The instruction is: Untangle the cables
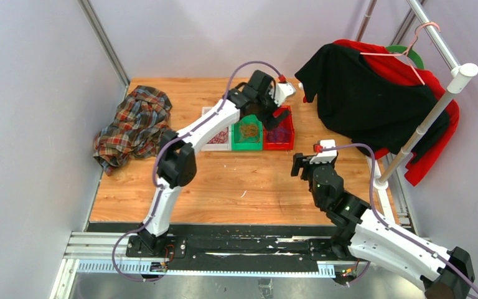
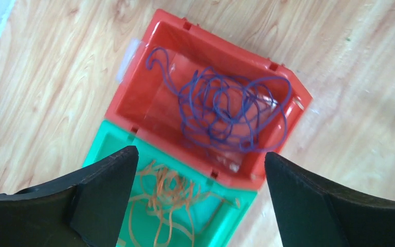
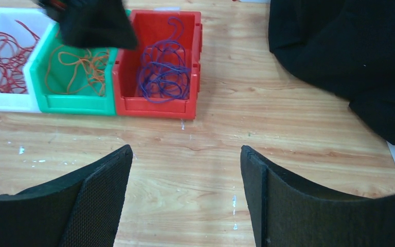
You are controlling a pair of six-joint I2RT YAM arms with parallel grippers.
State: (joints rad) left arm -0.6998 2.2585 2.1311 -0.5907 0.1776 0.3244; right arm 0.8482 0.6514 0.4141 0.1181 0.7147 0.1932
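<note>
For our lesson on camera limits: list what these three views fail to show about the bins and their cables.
Right wrist view: the left tool, blurred, covers the far end of the green bin.
Left wrist view: the orange cables are cut off by the bottom edge and the tool's fingers.
Top view: the purple cables are too small to trace.

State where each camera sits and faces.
Top external: high behind the robot, looking down on the table; left arm and right arm show.
Left wrist: above the red bin, looking down on the purple cable; left gripper open.
Right wrist: low, facing the red bin; right gripper open.
Both wrist views share the red bin and purple cable.
</note>
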